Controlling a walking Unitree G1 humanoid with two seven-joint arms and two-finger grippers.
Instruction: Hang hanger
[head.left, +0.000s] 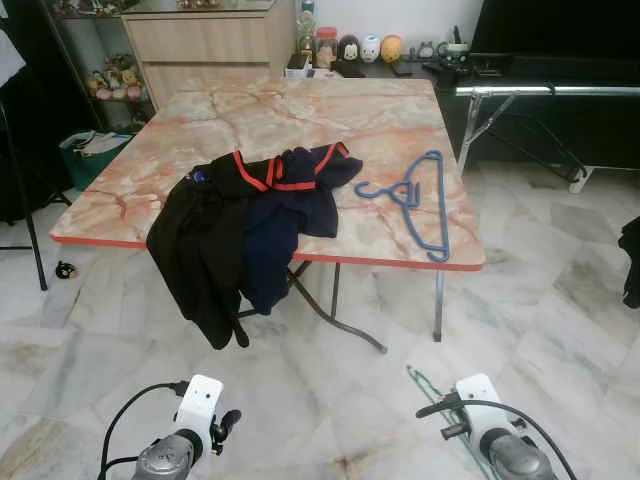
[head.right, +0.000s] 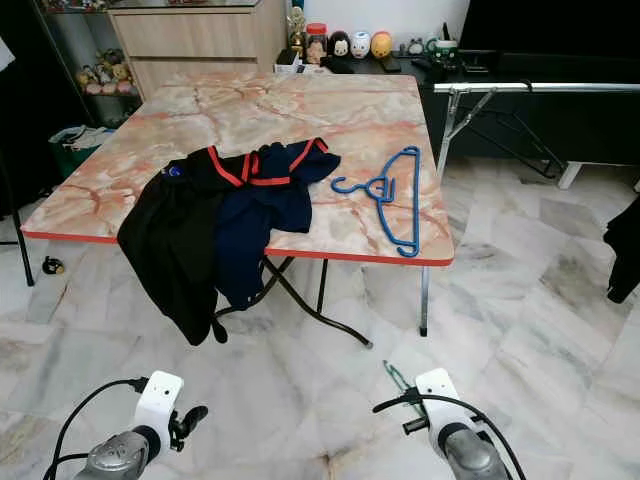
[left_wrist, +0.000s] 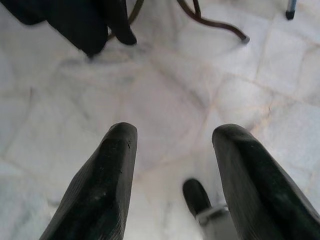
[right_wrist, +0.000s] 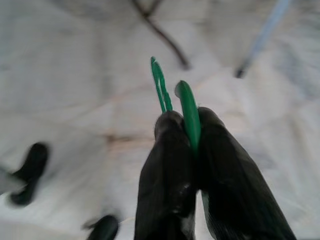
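Note:
A thin green hanger (right_wrist: 189, 105) is pinched between the fingers of my right gripper (right_wrist: 187, 120), which is shut on it high over the floor; its green wire (head.left: 425, 388) pokes out past my right wrist. My left gripper (left_wrist: 172, 135) hangs open above the marble floor, holding nothing. Ahead stands a marble-topped table (head.left: 300, 110) with a red edge. A blue hanger (head.left: 420, 200) lies flat near its front right corner. A black and navy garment with red trim (head.left: 250, 220) drapes over the front edge, hanging toward the floor.
A silver metal rail on folding legs (head.left: 520, 100) stands behind the table at the right, before a dark TV console. A wooden cabinet (head.left: 200, 40) is at the back left, a green basket (head.left: 90, 150) beside it. Dark cloth (head.left: 632, 260) hangs at the right edge.

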